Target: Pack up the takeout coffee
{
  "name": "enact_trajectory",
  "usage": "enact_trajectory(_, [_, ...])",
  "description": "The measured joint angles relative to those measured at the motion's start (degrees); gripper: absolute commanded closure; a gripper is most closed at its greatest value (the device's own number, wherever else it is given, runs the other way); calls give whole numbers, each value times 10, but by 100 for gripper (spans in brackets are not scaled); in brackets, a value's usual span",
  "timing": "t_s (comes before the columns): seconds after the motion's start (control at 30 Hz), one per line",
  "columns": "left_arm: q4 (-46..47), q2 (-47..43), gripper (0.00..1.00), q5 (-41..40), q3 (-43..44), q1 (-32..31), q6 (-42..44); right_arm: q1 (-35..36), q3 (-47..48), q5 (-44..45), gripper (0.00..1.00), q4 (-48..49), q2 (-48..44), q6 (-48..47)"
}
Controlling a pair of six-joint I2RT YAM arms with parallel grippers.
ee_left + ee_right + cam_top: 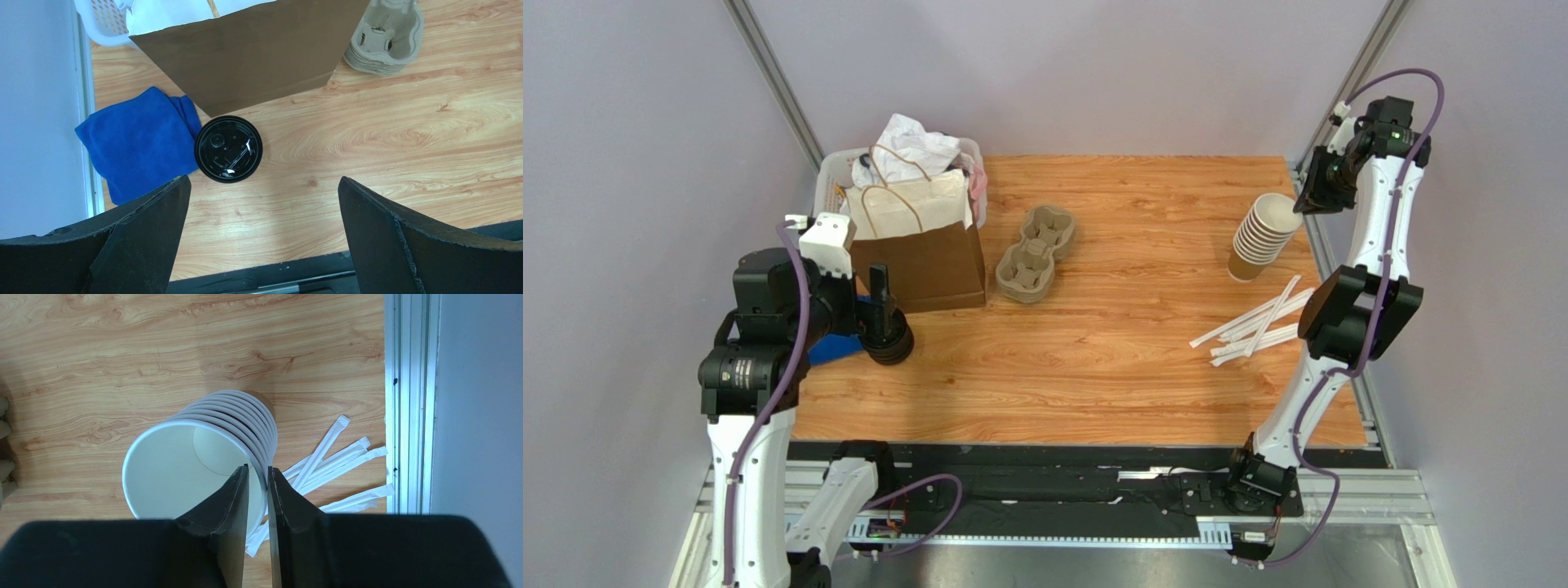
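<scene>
Upright near the counter's left edge, the takeout coffee (228, 149) sits just ahead of the released left gripper (264, 184), the nearer one; the right gripper's grip is unclear.

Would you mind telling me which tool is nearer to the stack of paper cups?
Right. The right tool is at the top rim of the stack of paper cups; the left tool hangs open across the table, over a black lid.
</scene>
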Motion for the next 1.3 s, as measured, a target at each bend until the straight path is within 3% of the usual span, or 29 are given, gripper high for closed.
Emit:
enact_trajectory(0.33, [5,6,1,0,-8,0,-3,-5,0,-6,80,0,5,2])
enact_trajectory(0.37, [5,6,1,0,-8,0,-3,-6,0,-7,100,0,6,2])
enact_trajectory(1.3, [7,8,1,1,-10,0,-5,-45,0,-109,100,-22,-31,21])
